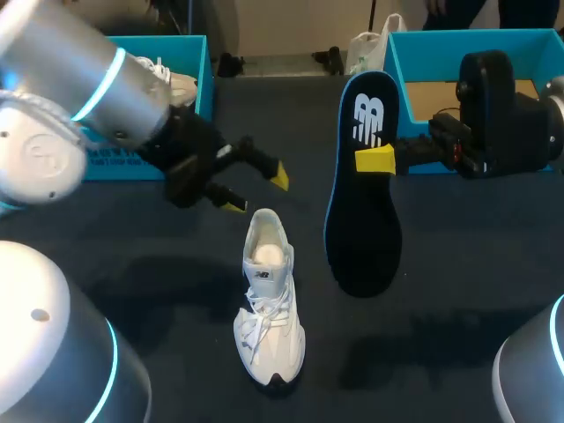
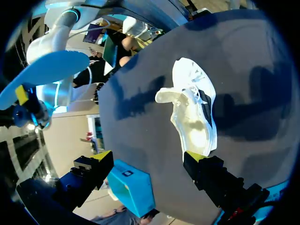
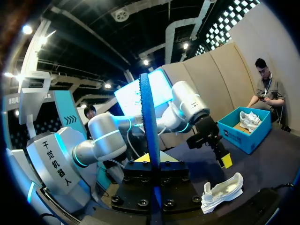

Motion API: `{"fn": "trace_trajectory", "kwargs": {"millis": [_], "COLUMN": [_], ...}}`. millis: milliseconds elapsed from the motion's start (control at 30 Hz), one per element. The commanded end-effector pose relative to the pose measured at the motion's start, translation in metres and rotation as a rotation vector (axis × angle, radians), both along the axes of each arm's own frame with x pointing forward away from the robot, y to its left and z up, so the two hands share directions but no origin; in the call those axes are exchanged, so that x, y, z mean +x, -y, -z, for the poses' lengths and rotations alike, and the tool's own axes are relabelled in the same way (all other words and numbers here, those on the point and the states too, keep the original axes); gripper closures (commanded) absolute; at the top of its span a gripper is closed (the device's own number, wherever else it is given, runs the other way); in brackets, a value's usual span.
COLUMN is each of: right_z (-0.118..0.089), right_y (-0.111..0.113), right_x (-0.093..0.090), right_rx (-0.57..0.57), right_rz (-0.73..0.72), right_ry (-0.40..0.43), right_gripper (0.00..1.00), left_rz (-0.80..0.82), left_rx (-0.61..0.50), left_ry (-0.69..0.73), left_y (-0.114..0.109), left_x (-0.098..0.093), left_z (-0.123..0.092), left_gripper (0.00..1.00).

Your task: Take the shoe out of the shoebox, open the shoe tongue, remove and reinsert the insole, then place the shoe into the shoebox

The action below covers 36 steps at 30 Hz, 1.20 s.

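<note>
Head view shows insole broadside; right wrist view shows it edge-on.

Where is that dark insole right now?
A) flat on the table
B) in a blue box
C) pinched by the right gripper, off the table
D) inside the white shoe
C: the right gripper is shut on the insole, holding it up, apart from the white shoe.

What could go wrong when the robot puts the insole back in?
The right gripper pinches the insole only near one end, so the long free part might swing or slip out. The shoe stands loose on the table with the left gripper open near it, not holding it, so pushing the insole in might shove or tip it.
</note>
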State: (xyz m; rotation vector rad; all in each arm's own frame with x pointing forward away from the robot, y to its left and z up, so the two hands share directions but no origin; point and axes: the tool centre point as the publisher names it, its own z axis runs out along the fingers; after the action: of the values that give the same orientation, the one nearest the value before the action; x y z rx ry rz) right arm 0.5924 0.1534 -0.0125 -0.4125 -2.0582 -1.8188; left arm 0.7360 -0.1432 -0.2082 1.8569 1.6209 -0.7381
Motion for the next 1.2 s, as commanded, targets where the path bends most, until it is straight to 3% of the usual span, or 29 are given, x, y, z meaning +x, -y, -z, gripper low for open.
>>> {"fn": "trace_trajectory", "kwargs": {"millis": [33,167,500,900,1100,1200], "right_z": [0.001,0.001,0.001,0.001,0.008,0.014], "right_y": [-0.003,-0.003,-0.003,-0.003,0.001,0.005], "right_x": [0.001,0.001,0.001,0.001,0.039,0.071], "right_rx": [-0.001,-0.001,-0.001,-0.001,-0.011,-0.034], "right_rz": [0.0,0.0,0.0,0.0,-0.022,-0.045], "right_ry": [-0.001,-0.001,-0.001,-0.001,-0.167,-0.23], "right_gripper": [1.0,1.0,1.0,1.0,1.0,1.0], "left_rz": [0.003,0.003,-0.018,-0.029,-0.025,-0.03], "left_rx": [-0.14,-0.14,-0.383,-0.552,-0.589,-0.619], "left_ry": [-0.007,-0.007,0.034,0.026,0.042,0.047], "left_y": [-0.01,-0.01,-0.01,-0.016,-0.013,-0.012], "left_x": [-0.006,-0.006,0.028,0.035,0.03,0.029], "left_z": [0.0,0.0,-0.035,-0.065,-0.077,-0.083], "left_gripper": [0.0,0.0,0.0,0.0,0.0,0.0]}}
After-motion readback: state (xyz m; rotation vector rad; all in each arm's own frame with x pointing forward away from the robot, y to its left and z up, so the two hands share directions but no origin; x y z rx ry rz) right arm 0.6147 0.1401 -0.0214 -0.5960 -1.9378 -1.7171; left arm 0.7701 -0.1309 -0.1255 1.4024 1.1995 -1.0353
